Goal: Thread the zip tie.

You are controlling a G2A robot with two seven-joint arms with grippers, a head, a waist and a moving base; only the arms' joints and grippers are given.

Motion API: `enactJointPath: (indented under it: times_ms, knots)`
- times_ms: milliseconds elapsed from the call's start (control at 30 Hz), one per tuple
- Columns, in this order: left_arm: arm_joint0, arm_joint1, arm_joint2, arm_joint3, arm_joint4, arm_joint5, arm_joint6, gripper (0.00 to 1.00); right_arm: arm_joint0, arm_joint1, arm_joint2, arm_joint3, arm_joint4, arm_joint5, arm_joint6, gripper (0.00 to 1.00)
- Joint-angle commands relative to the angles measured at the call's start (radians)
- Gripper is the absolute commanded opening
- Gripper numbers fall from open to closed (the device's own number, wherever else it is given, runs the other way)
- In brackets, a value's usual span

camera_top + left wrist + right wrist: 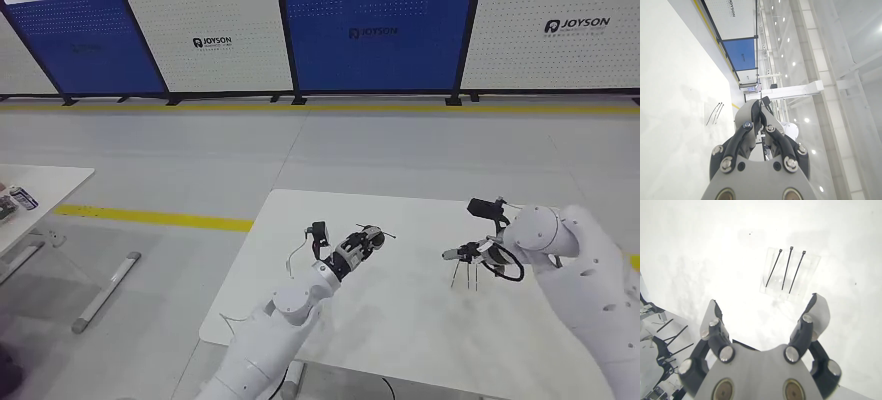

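Black zip tie (760, 96) pinched in the closed left claw (759, 108); right claw (765, 300) hangs open; should grip its tail squarely.

Rows of ceiling lamps (806, 120) flood the hall, blazing at the right of the left wrist view. The white counter (696, 247) glares nearly blank in both wrist views; from above, light falls evenly.
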State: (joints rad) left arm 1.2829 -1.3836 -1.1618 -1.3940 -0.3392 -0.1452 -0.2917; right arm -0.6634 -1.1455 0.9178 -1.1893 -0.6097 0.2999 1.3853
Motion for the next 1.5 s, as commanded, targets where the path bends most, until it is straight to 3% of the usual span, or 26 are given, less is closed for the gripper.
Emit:
enactJointPath:
  times_ms: [0,133,333,367,400,500,867,1033,1467]
  knots:
    - [0.000,0.000,0.000,0.000,0.000,0.000,0.000,0.00,0.000,0.000,0.000,0.000,0.000,0.000,0.000,1.00]
    - [0.000,0.000,0.000,0.000,0.000,0.000,0.000,0.00,-0.027,0.000,-0.007,-0.006,-0.010,-0.036,-0.049,1.00]
    - [0.000,0.000,0.000,0.000,0.000,0.000,0.000,0.00,-0.027,-0.006,-0.008,0.056,0.000,-0.021,-0.094,1.00]
    - [0.000,0.000,0.000,0.000,0.000,0.000,0.000,0.00,-0.023,-0.009,-0.011,0.067,0.002,-0.017,-0.098,0.82]
    - [0.000,0.000,0.000,0.000,0.000,0.000,0.000,0.00,-0.019,-0.012,-0.015,0.080,0.004,-0.016,-0.103,0.49]
    - [0.000,0.000,0.000,0.000,0.000,0.000,0.000,0.00,-0.008,-0.018,-0.024,0.104,0.009,-0.019,-0.109,0.42]
    - [0.000,0.000,0.000,0.000,0.000,0.000,0.000,0.00,0.029,-0.036,-0.071,0.138,-0.033,-0.005,-0.072,0.36]
    - [0.000,0.000,0.000,0.000,0.000,0.000,0.000,0.00,0.063,-0.058,-0.110,0.209,-0.028,-0.011,-0.052,0.29]
    - [0.000,0.000,0.000,0.000,0.000,0.000,0.000,0.00,0.126,-0.112,-0.169,0.374,0.000,-0.024,-0.075,0.24]
